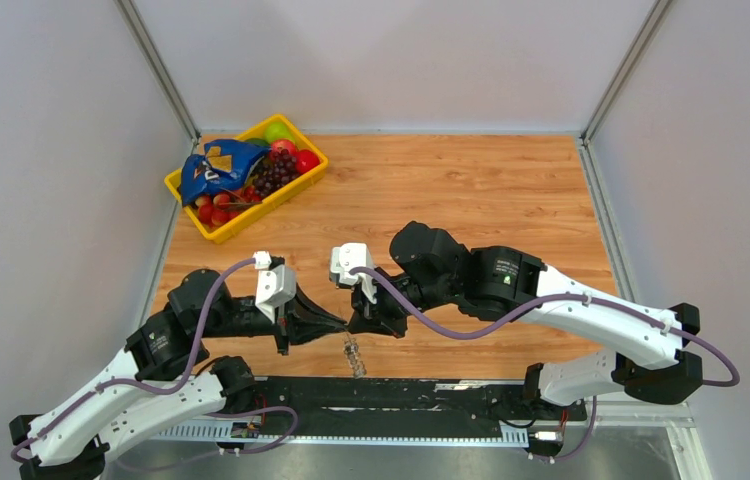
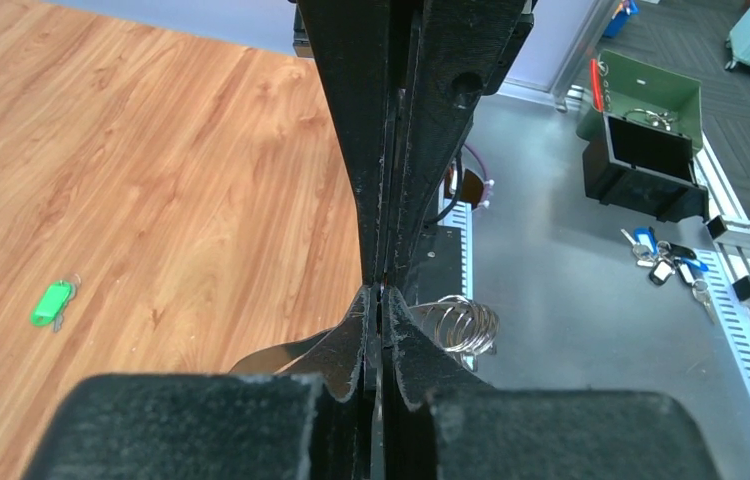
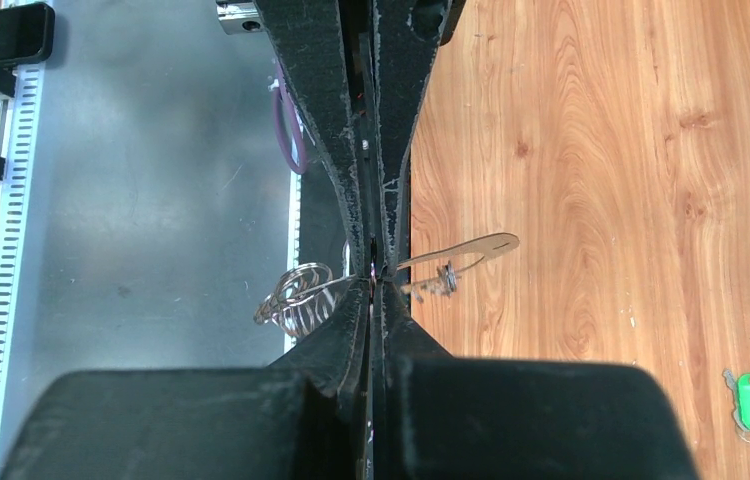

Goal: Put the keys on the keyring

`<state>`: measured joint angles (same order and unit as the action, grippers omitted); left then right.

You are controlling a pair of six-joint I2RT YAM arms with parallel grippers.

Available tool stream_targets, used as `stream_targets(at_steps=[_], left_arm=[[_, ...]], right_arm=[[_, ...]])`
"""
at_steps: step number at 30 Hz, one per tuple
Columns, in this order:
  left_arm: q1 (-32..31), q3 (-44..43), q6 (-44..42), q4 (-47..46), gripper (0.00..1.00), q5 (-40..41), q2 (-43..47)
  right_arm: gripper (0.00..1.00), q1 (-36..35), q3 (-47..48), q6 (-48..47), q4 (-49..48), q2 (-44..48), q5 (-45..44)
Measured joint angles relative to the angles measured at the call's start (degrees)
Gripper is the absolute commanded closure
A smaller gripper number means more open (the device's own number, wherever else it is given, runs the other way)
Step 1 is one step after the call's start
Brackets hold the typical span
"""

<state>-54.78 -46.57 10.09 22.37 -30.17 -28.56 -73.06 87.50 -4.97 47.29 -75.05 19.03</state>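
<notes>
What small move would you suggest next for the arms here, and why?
Probably open the right gripper and send it towards the green key. It and the left gripper both look shut on the keyring, while the key lies alone on the table, so neither is free to fetch it.

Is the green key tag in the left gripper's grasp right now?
No, the green key tag lies on the wooden table off to one side, well apart from the left gripper.
</notes>
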Motion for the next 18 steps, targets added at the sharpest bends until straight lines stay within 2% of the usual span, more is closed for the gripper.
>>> stream_targets(at_steps=[9, 13, 15, 18], left_arm=[[0.0, 0.1, -0.1, 0.2, 1.0, 0.2, 0.3], [0.0, 1.9, 0.1, -2.1, 1.0, 0.3, 1.7], [0.0, 3.1, 0.2, -3.9, 1.0, 0.6, 2.9], [0.0, 4.6, 0.3, -6.4, 1.0, 0.8, 4.6]], right_arm=[[0.99, 0.0, 0.0, 0.0, -0.1, -0.3, 0.0], [0.84, 0.0, 0.0, 0.1, -0.2, -0.2, -0.3], [0.7, 0.0, -0.2, 0.3, -0.6, 0.3, -0.8], [0.58, 0.0, -1.4, 0.5, -1.2, 2.6, -2.0]])
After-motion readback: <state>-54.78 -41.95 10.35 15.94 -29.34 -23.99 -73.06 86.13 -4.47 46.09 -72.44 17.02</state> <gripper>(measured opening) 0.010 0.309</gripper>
